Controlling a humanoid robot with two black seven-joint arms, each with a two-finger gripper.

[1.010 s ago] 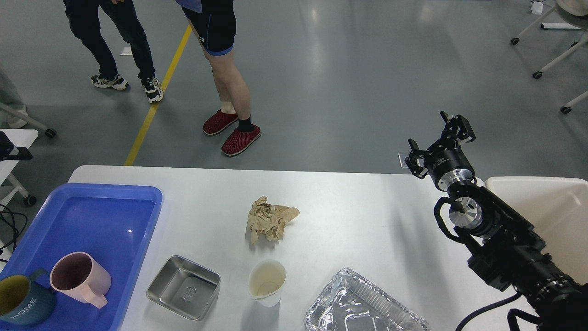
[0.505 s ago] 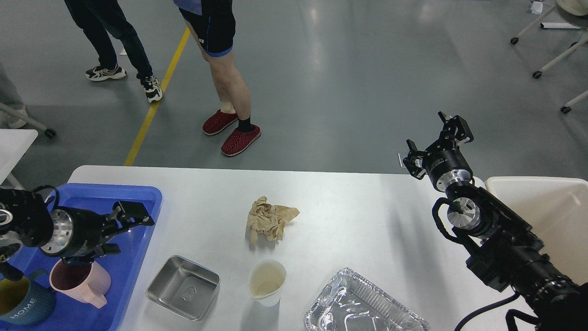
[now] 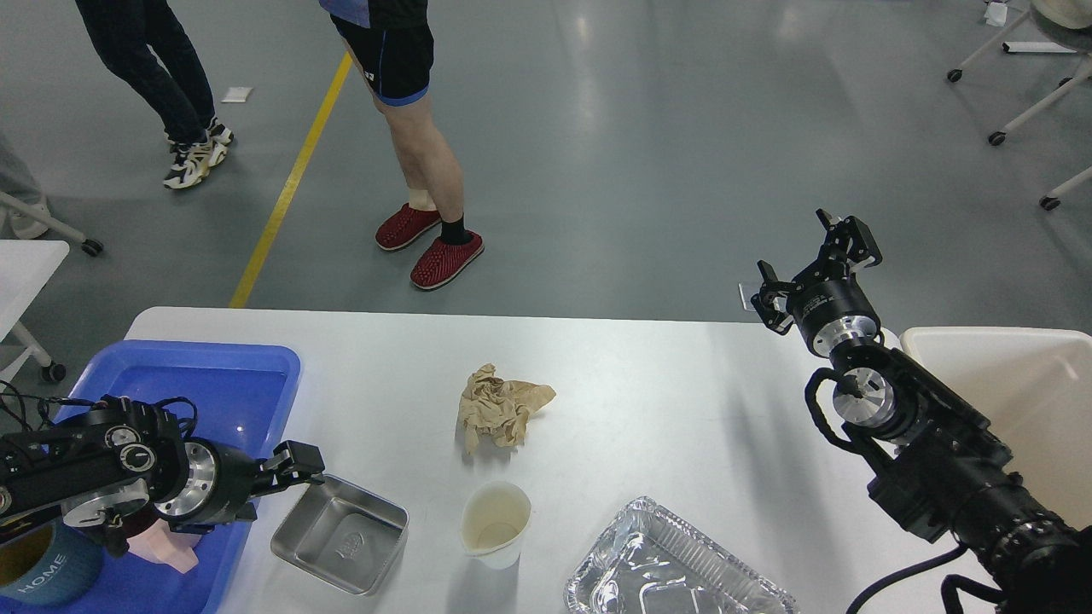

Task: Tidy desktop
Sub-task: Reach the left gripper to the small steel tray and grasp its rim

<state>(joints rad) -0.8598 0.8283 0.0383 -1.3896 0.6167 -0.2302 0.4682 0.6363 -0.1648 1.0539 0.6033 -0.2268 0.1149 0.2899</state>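
Observation:
The desktop is a wide white-grey table top. On it lie a crumpled brown paper, a used paper cup, a small steel tray and a foil tray. A blue tray at the left holds a dark mug marked HOME and a pink mug that my left arm mostly hides. My left gripper hangs low over the blue tray's right rim, next to the steel tray; its fingers cannot be told apart. My right gripper is open and empty above the table's far right edge.
A cream bin stands at the table's right end. Two people stand on the floor beyond the far edge, one in red slippers. A small white side table is at the left. Chair legs with castors are at the far right.
My left arm has come into view and swept right and down across the blue tray to the steel tray's left edge. The right arm has hardly moved. One person has stepped left.

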